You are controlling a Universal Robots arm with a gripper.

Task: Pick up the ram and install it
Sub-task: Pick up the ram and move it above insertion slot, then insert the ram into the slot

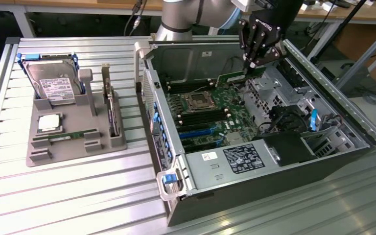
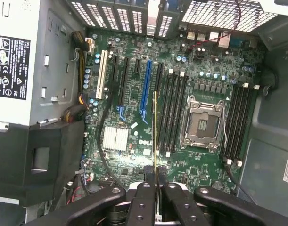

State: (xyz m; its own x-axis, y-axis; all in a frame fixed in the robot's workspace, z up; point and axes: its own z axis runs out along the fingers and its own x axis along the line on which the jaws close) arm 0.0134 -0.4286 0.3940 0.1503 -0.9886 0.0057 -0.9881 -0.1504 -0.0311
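My gripper (image 1: 253, 62) hangs over the far end of the open computer case (image 1: 175, 191) and is shut on the ram (image 1: 235, 77), a thin green stick held level above the motherboard (image 1: 217, 122). In the wrist view the ram (image 2: 155, 127) shows edge-on as a narrow line running out from between the gripper (image 2: 155, 173) fingers. It hovers over the board beside the black memory slots (image 2: 174, 113), apart from them. The open processor socket (image 2: 202, 123) lies just past those slots.
A grey holder (image 1: 77, 144) on the slatted table at the exterior view's left carries a hard drive (image 1: 54, 85), a square processor chip (image 1: 49, 122) and an upright card (image 1: 113, 115). The power supply (image 1: 240, 157) and a black fan block (image 1: 286, 122) crowd the case's near end.
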